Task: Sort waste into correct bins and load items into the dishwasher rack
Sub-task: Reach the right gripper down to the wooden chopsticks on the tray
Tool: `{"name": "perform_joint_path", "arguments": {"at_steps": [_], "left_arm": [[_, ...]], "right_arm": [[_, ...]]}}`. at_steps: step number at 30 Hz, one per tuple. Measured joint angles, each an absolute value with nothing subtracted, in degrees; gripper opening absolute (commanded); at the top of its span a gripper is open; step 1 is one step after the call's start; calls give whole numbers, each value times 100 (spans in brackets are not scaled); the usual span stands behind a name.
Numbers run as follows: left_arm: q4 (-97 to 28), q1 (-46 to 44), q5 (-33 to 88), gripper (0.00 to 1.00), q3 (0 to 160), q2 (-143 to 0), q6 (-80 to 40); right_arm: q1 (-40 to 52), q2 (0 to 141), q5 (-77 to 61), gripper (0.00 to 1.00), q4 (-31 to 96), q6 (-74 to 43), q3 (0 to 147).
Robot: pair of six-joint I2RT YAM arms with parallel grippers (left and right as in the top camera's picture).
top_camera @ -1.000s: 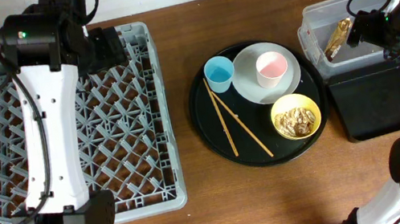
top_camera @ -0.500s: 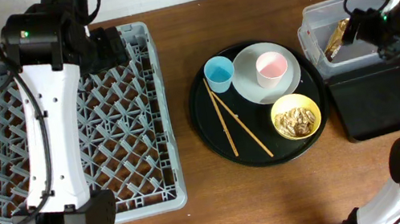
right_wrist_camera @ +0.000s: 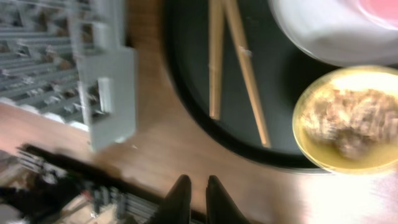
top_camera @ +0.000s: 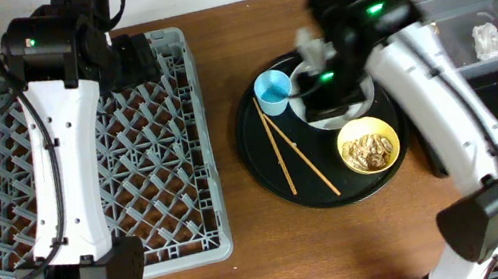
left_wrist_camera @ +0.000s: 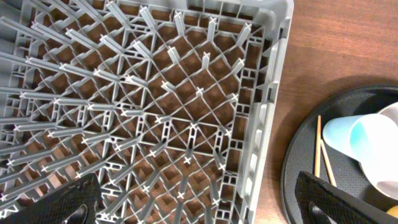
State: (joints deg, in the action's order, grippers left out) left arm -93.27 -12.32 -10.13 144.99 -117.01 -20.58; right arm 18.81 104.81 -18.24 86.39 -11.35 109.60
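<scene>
Hovering over rack (left_wrist_camera: 268, 124), L hand (left_wrist_camera: 199, 202) spread, R hand (right_wrist_camera: 198, 196) nearly pressed together, empty

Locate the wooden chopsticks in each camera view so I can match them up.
Overhead: chopsticks lie on the round black tray's left half, below the blue cup.
Left wrist: thin ends at right, beside the blue cup.
Right wrist: top centre, left of the yellow bowl.
Shared landmark: the round black tray.

Left end effector (left_wrist_camera: 199, 190) spread wide; right end effector (right_wrist_camera: 198, 199) fingers nearly together
</scene>
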Motion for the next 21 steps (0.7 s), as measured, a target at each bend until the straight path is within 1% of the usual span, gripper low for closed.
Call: {"name": "perform_joint_path", "arguments": {"at_steps": [1,2,6,8,10,11,13,14,16,17,18,19,21], "left_arm": [[-9327,-1232,-1015,99,14499,-11701,-2058],[-9327,-1232,-1015,99,14499,-11701,-2058],[-9327,-1232,-1015,99,14499,-11701,-2058],[-9327,-1232,-1013,99,14499,-11701,-2058],[-9330,-1232,-1013,99,14499,-11701,-2058],[-9327,-1232,-1013,99,14499,-11701,-2058],[-9327,-1232,-1015,99,14499,-11701,-2056],[-9327,-1232,-1017,99,14499,-11701,-2058],[-9336,-1232,-1013,99,14499,-11701,-2056],[-9330,-1232,-1017,99,14499,-11701,-2056],[-9332,-1232,-1015,99,14499,-11701,-2056],[-9332,-1232,-1015,100,14499,-11701,-2056],[-9327,-1232,-1017,100,14499,-11701,-2056]], "right_arm": [[2174,10481,-1737,70,8510,-1221,10960],[2512,10481,-1623,71,8385,-1337,10960],[3234,10484,-1282,71,8093,-1715,10938],[3393,10481,-1181,71,7769,-1831,10794],[3511,10486,-1063,68,7358,-1914,10444],[3559,10486,-1024,65,7181,-1953,10256],[3634,10497,-950,55,6683,-2038,9758],[3649,10506,-886,48,6263,-2078,9443],[3653,10532,-794,39,5336,-2137,8790],[3653,10543,-751,29,4814,-2204,8451],[3653,10560,-742,11,4445,-2263,8197],[3653,10562,-679,5,3859,-2316,7813],[3653,10569,-578,4,3326,-2381,7428]]}}
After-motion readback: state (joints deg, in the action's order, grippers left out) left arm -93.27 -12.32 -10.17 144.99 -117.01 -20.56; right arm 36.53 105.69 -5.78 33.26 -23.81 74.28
